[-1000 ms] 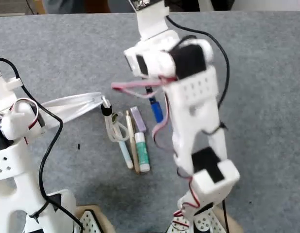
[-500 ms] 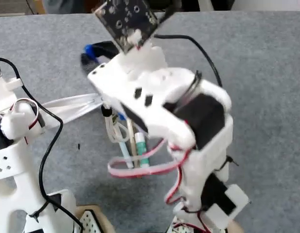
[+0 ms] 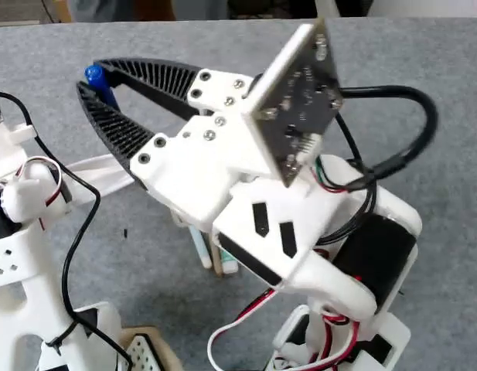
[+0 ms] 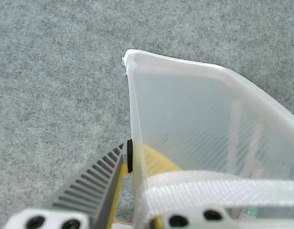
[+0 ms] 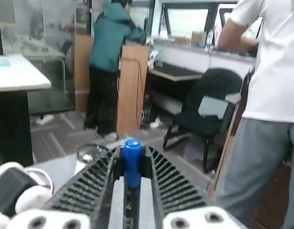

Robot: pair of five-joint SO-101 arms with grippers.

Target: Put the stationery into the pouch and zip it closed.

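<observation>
Translucent mesh pouch (image 3: pixel 99 168) at mid-left of the high view, one edge pinched in my left gripper (image 4: pixel 130 157); its long axis runs rightward toward the loose stationery (image 3: pixel 201 251) at centre; just above it in the frame, upper left, my right gripper (image 3: pixel 91 77) sits off the table, jaws narrowed onto a blue pen (image 5: pixel 132 164) standing across them; pen likely has to come down to the pouch; right arm nearer.
</observation>
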